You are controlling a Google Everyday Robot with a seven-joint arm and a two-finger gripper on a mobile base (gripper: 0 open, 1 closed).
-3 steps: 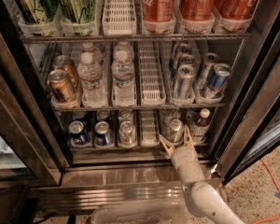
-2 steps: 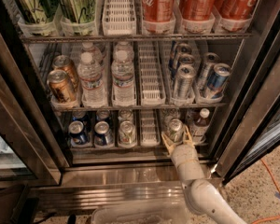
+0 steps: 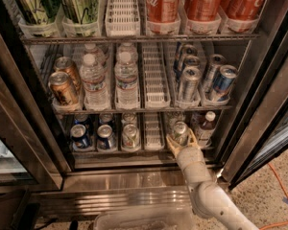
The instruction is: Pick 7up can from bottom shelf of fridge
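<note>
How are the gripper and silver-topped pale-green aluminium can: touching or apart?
Cannot tell. Camera view: gripper at the can's base on the bottom shelf; neither contact nor gap shows.

top shelf (image 3: pixel 134 39): two green cans (image 3: pixel 79 4), three red cola containers (image 3: pixel 162 3). middle shelf (image 3: pixel 149 110): two bronze cans (image 3: pixel 62 87), four water bottles (image 3: pixel 94 83), five slim blue-and-silver cans (image 3: pixel 188 83). bottom shelf (image 3: pixel 134 153): four dark blue cans (image 3: pixel 80 136), two pale silver cans (image 3: pixel 130 135), one 7up can (image 3: pixel 180 128), one brown bottle (image 3: pixel 206 127). one gripper (image 3: pixel 181 138), at the front of the bottom shelf, at the base of the 7up can.
</note>
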